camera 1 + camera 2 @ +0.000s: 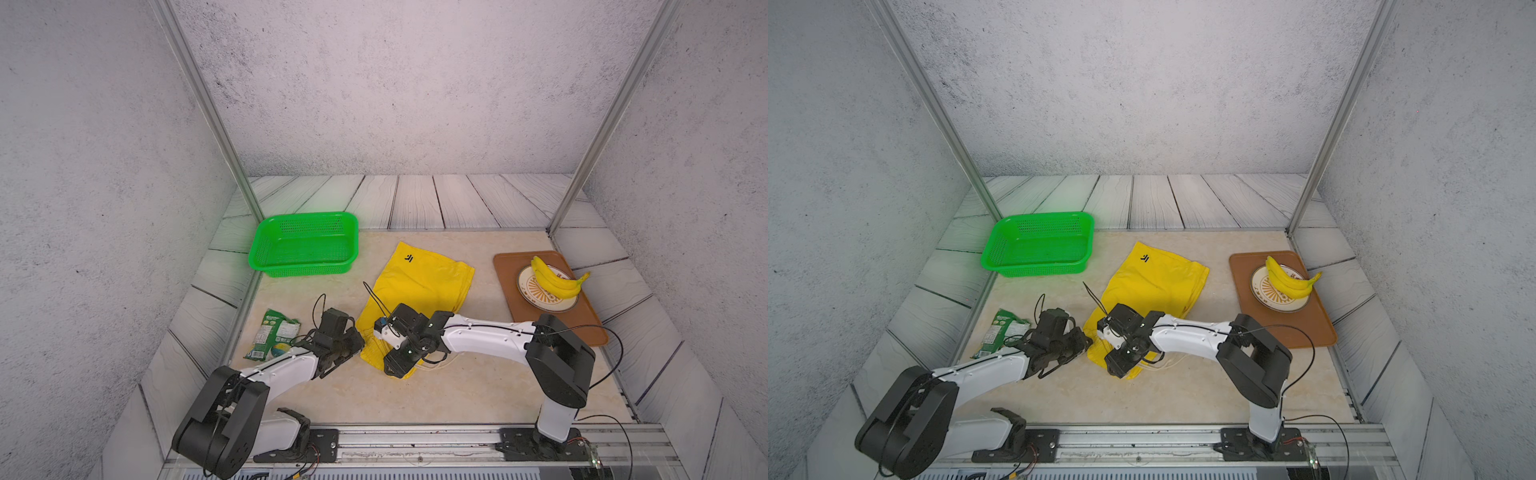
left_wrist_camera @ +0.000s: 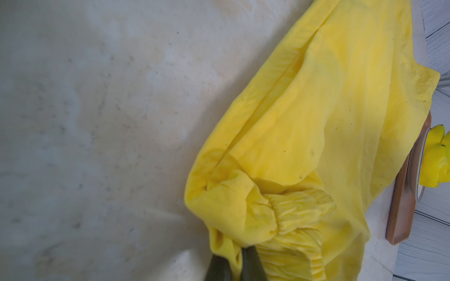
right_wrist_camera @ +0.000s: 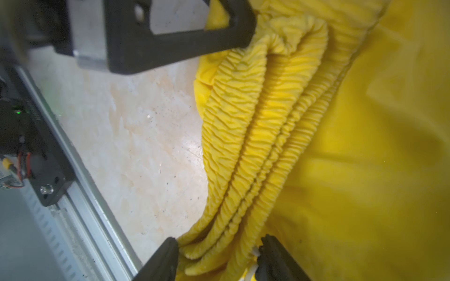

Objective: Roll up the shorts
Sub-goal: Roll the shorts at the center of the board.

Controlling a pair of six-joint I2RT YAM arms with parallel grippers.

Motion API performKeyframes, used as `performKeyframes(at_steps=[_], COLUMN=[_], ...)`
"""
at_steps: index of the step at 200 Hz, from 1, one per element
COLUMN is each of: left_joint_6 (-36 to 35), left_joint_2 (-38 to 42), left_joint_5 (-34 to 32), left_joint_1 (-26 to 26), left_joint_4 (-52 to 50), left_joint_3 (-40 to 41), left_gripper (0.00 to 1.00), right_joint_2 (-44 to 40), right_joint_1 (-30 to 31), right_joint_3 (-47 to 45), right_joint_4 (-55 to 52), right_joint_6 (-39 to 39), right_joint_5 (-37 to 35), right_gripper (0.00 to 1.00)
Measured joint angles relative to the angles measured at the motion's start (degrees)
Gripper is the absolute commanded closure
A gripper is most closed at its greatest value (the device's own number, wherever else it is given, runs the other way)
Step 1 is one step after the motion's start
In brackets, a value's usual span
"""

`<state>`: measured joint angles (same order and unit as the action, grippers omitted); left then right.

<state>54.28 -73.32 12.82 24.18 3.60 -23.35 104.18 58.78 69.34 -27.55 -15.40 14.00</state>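
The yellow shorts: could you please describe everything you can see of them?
The shorts are bright yellow soft fabric, lying mostly flat on the table, a small black logo near the far hem. The gathered waistband is bunched in folds at the near end, a whitish drawstring trailing out. The left hand pinches one corner; the right hand straddles the folds.

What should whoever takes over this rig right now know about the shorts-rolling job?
Left gripper: shut, pinching fabric of the shorts beside the waistband.
Right gripper: jaws straddle the bunched waistband; whether it clamps is unclear.
Shorts: on the table, waistband end nearest the arms, legs flat toward the far side.
Done: waistband gathered into folds, no real roll yet.
Left: roll from waistband to leg hems.
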Motion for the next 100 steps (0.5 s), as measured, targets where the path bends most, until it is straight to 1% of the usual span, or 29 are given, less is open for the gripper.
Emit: performKeyframes(at_steps=[5, 11, 18, 28, 37, 53, 75, 100], left_joint_6=[0.04, 0.07, 0.09, 0.13, 0.15, 0.13, 0.15, 0.22], left_joint_2=[0.07, 0.17, 0.28, 0.44, 0.66, 0.98, 1.68, 3.37], left_joint_5=[-0.07, -0.15, -0.22, -0.35, -0.46, -0.72, -0.85, -0.85], left_joint_1=[-0.02, -0.02, -0.02, -0.02, -0.02, -0.07, -0.07, -0.07], left_joint_4=[-0.09, -0.2, -0.35, -0.55, -0.79, -1.07, -1.44, -2.38], left_joint_3=[0.0, 0.0, 0.0, 0.0, 0.0, 0.0, 0.0, 0.0], left_gripper=[1.0, 1.0, 1.0, 1.0, 1.0, 1.0, 1.0, 1.0], right_joint_2=[0.17, 0.39, 0.59, 0.68, 0.68, 0.68, 0.74, 1.29], right_joint_1=[0.04, 0.09, 0.15, 0.15, -0.02, -0.81, -3.15, -5.31], right_joint_3=[0.24, 0.52, 0.79, 0.9, 0.9, 0.87, 0.59, 0.68], right_joint_4=[-0.15, -0.33, -0.33, -0.15, -0.24, -0.04, 0.59, 0.74], right_joint_6=[-0.13, -0.33, -0.46, -1.05, -1.49, -1.84, -2.38, -2.71], right_joint_5=[-0.48, -0.92, -1.22, -1.88, -2.27, -1.57, 1.03, 0.79], right_gripper=[0.55, 0.67, 0.77, 0.88, 0.93, 0.93, 0.85, 0.67])
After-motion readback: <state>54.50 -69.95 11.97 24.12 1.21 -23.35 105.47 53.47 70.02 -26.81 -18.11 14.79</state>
